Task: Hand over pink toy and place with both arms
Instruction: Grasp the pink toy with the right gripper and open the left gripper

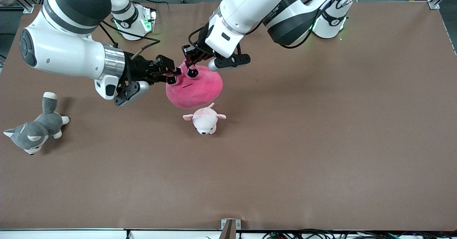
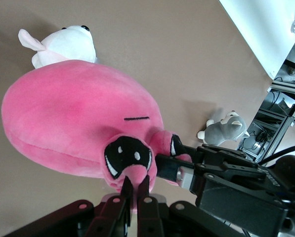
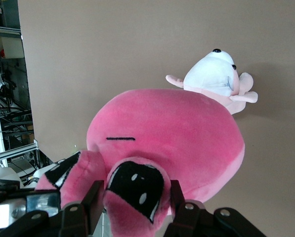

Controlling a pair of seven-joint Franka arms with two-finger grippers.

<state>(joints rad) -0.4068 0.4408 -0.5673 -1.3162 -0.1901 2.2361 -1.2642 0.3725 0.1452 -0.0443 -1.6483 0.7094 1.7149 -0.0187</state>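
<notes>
We hold the pink toy (image 1: pixel 194 89) aloft mid-handover: left end effector (image 1: pixel 189 65) clenched on it, right end effector (image 1: pixel 171 75) straddling 1 eye-stalk, unclenched; placing remains.

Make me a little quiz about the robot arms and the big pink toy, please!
1. True or false: the pink toy is lying flat on the table with no end effector touching it.
2. Which end effector is pinched shut on an eye stalk of the pink toy? A) left end effector B) neither
3. Fill in: the right end effector has its fingers on either side of the toy's other eye ____.

Key:
1. False: both end effectors are at the toy's eye stalks, and it hangs above the small pale pink plush.
2. A
3. stalk
</notes>
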